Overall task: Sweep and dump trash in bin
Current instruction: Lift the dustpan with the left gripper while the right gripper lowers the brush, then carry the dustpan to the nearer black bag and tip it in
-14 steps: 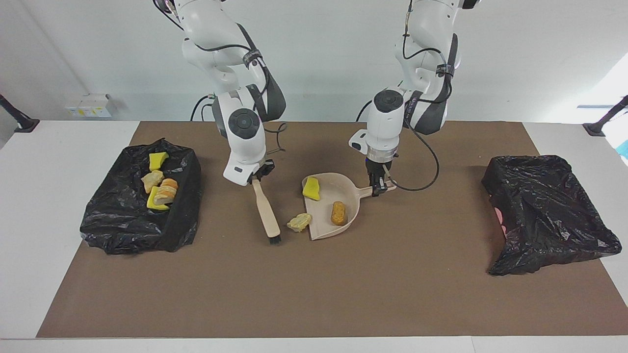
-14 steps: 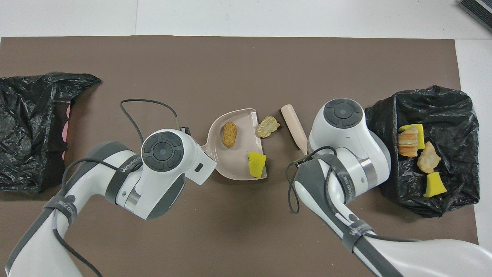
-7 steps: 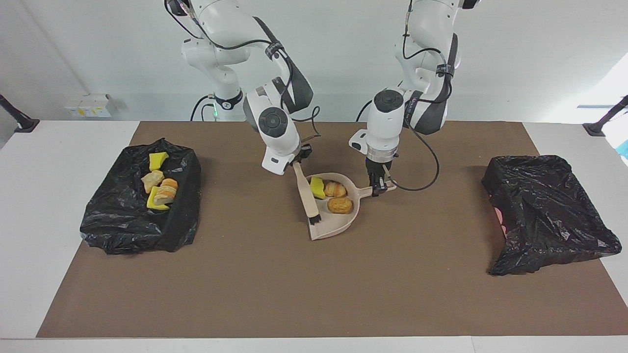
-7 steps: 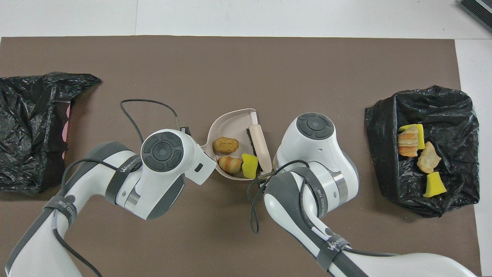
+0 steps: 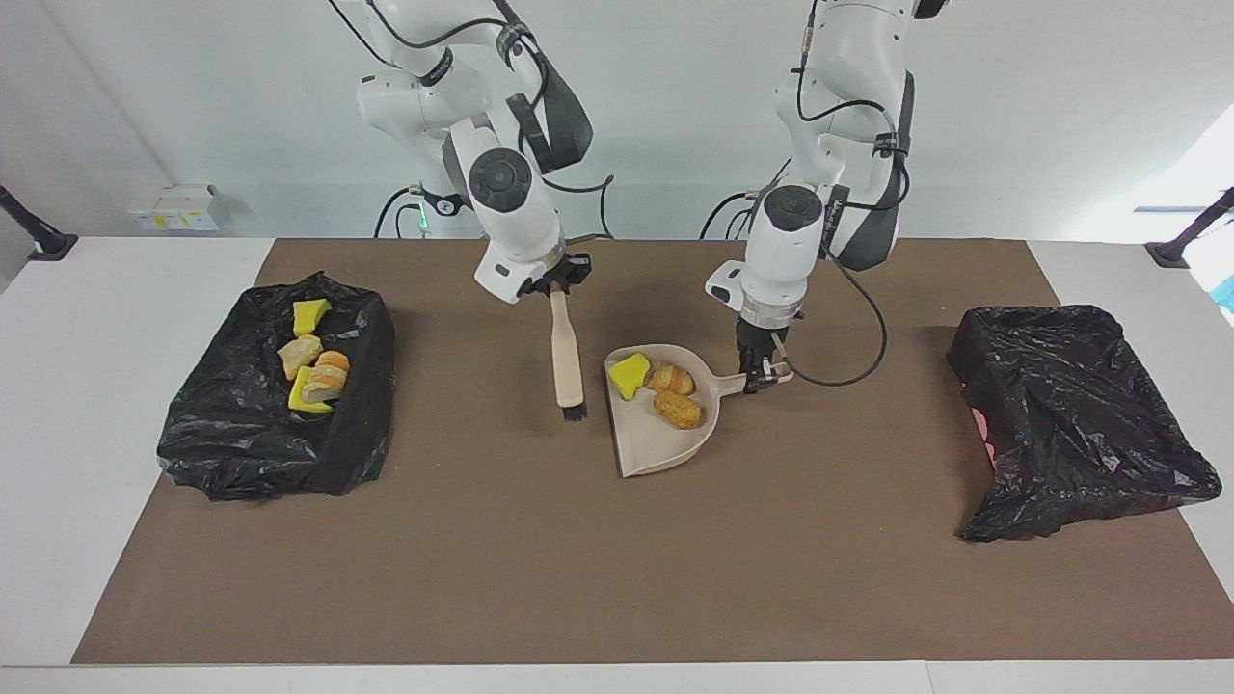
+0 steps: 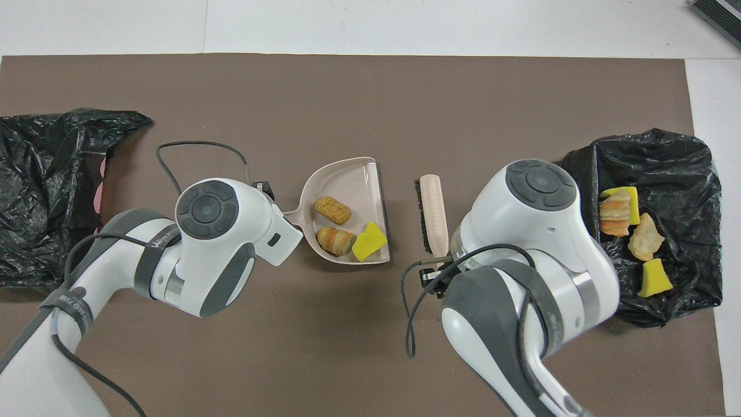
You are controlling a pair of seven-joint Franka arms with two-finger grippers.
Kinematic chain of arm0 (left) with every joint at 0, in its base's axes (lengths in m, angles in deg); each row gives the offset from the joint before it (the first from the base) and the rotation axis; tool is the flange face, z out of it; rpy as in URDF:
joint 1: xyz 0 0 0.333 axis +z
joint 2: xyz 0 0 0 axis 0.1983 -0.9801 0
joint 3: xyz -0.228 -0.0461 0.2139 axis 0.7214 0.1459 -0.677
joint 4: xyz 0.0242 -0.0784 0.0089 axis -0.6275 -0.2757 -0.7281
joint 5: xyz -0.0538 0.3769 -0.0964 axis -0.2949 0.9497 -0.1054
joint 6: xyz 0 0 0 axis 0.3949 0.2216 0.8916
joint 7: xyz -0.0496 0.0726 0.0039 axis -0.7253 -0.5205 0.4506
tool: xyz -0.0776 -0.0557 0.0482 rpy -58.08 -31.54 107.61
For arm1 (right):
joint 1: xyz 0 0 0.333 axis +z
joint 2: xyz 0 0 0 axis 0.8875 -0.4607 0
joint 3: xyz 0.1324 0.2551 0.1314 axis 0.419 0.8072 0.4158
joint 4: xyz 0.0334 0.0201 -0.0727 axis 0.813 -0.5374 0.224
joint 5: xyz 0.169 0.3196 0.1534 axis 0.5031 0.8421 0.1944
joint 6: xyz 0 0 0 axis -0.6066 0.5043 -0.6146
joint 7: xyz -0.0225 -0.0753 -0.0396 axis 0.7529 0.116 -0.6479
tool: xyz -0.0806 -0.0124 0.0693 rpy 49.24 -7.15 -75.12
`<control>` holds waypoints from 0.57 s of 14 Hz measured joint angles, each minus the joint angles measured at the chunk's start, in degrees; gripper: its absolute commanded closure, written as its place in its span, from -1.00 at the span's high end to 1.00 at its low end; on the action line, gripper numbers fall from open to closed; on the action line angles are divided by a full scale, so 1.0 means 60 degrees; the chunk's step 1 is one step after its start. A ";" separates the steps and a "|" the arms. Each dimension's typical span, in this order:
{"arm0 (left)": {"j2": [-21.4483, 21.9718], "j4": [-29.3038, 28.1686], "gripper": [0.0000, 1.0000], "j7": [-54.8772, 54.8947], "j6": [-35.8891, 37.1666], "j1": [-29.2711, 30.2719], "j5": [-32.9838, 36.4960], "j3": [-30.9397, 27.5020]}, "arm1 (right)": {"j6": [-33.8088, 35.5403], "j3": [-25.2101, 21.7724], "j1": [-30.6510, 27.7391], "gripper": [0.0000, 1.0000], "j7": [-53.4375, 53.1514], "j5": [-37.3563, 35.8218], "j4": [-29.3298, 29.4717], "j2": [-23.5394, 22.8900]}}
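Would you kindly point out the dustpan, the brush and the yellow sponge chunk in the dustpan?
dustpan (image 5: 654, 451): facing view, bare pan floor.
brush (image 5: 567, 352): facing view, mid handle.
yellow sponge chunk (image 5: 629, 374): facing view, top face.

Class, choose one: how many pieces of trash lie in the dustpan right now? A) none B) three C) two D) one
B: the dustpan holds three pieces: a yellow sponge chunk and two bread-like lumps.
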 measured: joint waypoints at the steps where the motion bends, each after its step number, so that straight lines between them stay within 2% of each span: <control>1: 0.0000 0.0090 -1.00 0.0365 0.0050 0.0271 -0.0152 -0.0015 | 0.0155 0.0032 0.0106 -1.00 -0.0578 0.0004 -0.0097 0.0401; 5: -0.0030 0.1156 -1.00 0.1261 0.0908 0.1222 -0.0375 -0.0041 | -0.0334 0.0189 0.1473 -1.00 -0.1813 0.0487 -0.1277 0.1534; 8: -0.0101 0.1788 -1.00 0.1719 0.1320 0.1965 -0.0468 -0.0035 | -0.1030 0.0220 0.2232 -1.00 -0.1821 0.0821 -0.2212 0.1773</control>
